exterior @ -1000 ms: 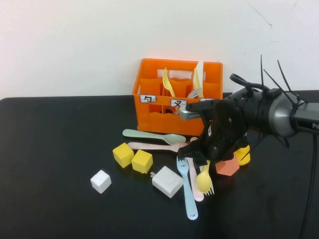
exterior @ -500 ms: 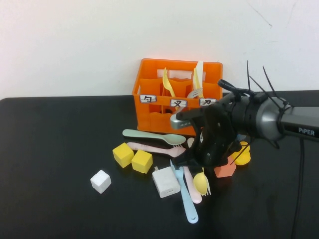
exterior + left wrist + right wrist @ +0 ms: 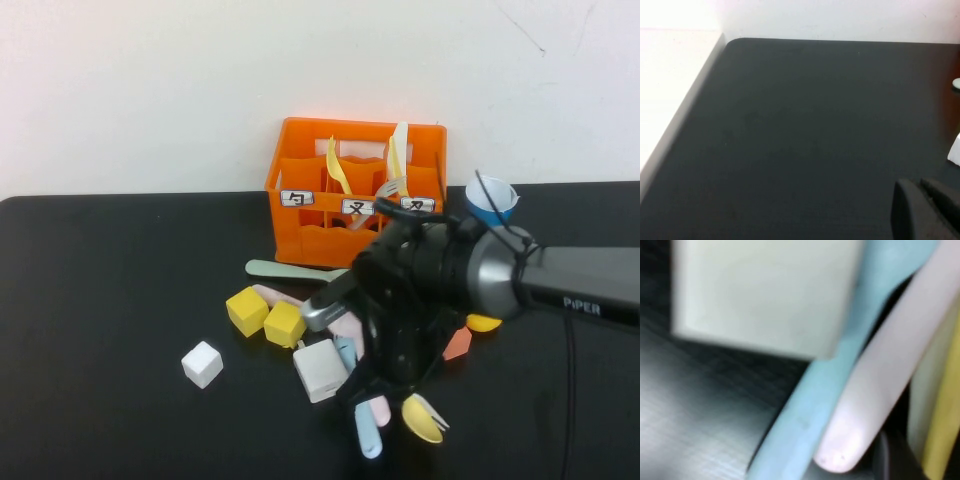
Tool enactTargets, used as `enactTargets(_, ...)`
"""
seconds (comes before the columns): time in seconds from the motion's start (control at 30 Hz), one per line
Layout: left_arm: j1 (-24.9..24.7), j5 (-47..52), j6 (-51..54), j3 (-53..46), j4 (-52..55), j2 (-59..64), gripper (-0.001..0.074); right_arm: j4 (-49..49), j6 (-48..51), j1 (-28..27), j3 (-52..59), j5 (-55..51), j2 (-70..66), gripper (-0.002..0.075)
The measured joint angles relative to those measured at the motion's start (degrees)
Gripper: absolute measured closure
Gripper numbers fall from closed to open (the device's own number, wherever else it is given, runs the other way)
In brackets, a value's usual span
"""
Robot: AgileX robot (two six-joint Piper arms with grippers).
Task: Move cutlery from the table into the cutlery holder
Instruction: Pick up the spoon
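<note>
The orange cutlery holder (image 3: 320,235) stands at the back of the black table (image 3: 110,300) with a yellow piece (image 3: 336,166) and a cream piece (image 3: 399,148) upright in it. My right gripper (image 3: 386,388) is low over the cutlery pile in front of the holder. A light blue fork (image 3: 367,433), a pink handle (image 3: 380,411) and a yellow spoon (image 3: 423,419) stick out beneath it. The right wrist view shows the blue fork (image 3: 840,365), the pink handle (image 3: 875,380) and a yellow piece (image 3: 940,410) very close. A mint spoon handle (image 3: 278,268) lies near the holder. My left gripper (image 3: 927,212) is shut over bare table.
Two yellow cubes (image 3: 246,310) (image 3: 285,323), a white cube (image 3: 202,363) and a white box (image 3: 320,370) lie left of the pile; the box also shows in the right wrist view (image 3: 765,290). An orange block (image 3: 458,343) and a blue cup (image 3: 491,200) are on the right.
My right arm has swung down and toward the front left over the pile. The white box, blue fork, pink handle and yellow spoon have slid toward the table's front. The blue cup is now uncovered.
</note>
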State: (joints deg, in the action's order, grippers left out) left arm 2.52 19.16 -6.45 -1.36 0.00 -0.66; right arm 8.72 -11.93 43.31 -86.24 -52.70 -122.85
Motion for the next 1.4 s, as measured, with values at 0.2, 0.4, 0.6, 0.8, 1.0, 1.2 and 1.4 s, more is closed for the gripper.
enactTargets(0.2, 0.0, 0.0, 0.1, 0.0, 0.0, 0.0, 0.0736, 0.35, 0.74, 1.41, 0.0, 0.77, 2.13, 0.0541)
enactTargets(0.4, 0.0, 0.0, 0.1, 0.0, 0.0, 0.0, 0.0736, 0.58, 1.01, 0.9, 0.0, 2.38, 2.4, 0.0482)
enactTargets(0.6, 0.0, 0.0, 0.1, 0.0, 0.0, 0.0, 0.0736, 1.35, 3.27, 0.4, 0.0, 3.43, 2.01, 0.0433)
enactTargets(0.8, 0.0, 0.0, 0.1, 0.0, 0.0, 0.0, 0.0736, 2.41, 3.79, -0.75, 0.0, 5.5, 1.68, 0.0428)
enactTargets(1.0, 0.0, 0.0, 0.1, 0.0, 0.0, 0.0, 0.0736, 2.76, 3.79, -2.42, 0.0, 5.93, 0.83, 0.0425)
enactTargets(1.2, 0.0, 0.0, 0.14, 0.0, 0.0, 0.0, 0.0736, 2.87, 4.36, -2.86, 0.0, 6.5, -0.2, 0.0424)
enactTargets(1.4, 0.0, 0.0, 0.14, 0.0, 0.0, 0.0, 0.0736, 2.32, 6.67, -2.86, 0.0, 6.74, -1.29, 0.0425)
